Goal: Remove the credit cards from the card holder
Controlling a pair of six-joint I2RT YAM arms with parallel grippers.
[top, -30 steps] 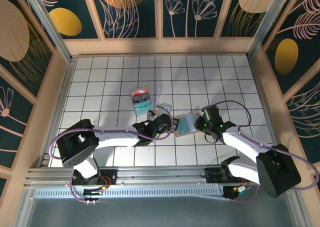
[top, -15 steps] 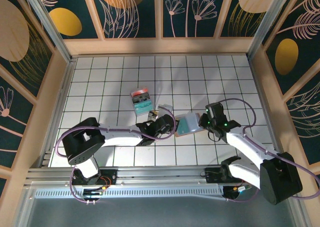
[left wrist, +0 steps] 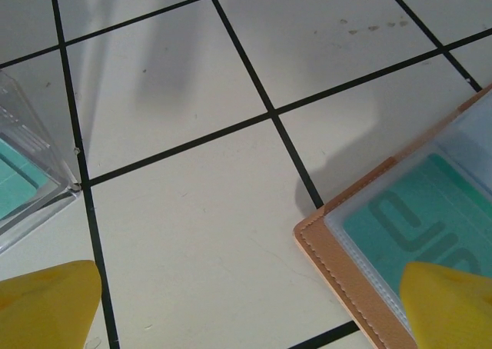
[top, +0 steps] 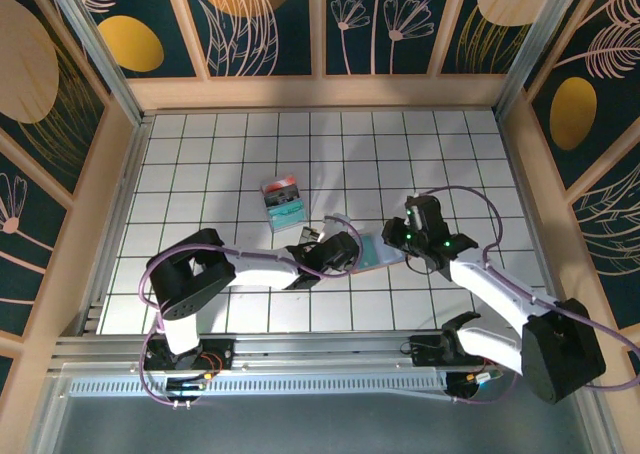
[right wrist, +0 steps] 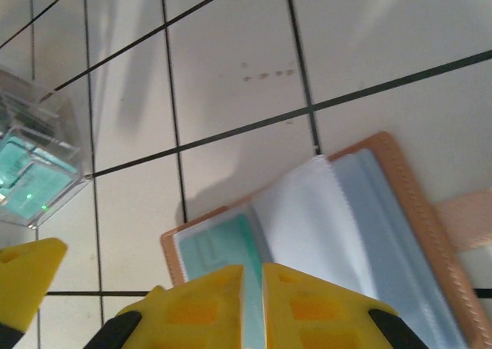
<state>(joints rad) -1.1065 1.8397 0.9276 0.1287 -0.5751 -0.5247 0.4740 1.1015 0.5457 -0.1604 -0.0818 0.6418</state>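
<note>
Left tool (left wrist: pixel 246 314), through the left wrist camera: spread wide, nothing between the two yellow fingers (left wrist: pixel 48 303). Low over the white tiled bench (left wrist: pixel 192 211). Directly under the right-hand finger, a corner of the card holder (left wrist: pixel 335 270), with a stitched tan border, a clear sleeve and a teal card (left wrist: pixel 419 222) inside that sleeve. Ahead of the left-hand finger, one corner of a clear box (left wrist: pixel 23 176) with teal contents. Bare tile between holder and box.

Right tool (right wrist: pixel 254 280), through the right wrist camera: narrow, fingers (right wrist: pixel 196 303) almost together with only a slit between. Pinched on a leaf or not: cannot tell. Just beneath and ahead of the tips, the card holder (right wrist: pixel 384 234), lying open. White leaf raised at the middle, blue-grey leaves fanned to the right, teal card (right wrist: pixel 223 249) in the left-hand sleeve. Farther right, a tan strap (right wrist: pixel 469 211) off the holder's edge. Far to the left, the clear box (right wrist: pixel 34 172).

From the top camera, not obtainable from either wrist: left tool (top: pixel 347 249) and right tool (top: pixel 398 240) facing each other across the card holder (top: pixel 375 249), one at each end. Beyond the left tool, apart from the holder, the clear box (top: pixel 283 204), with red above teal inside. Sleeve contents too small to make out from here.
</note>
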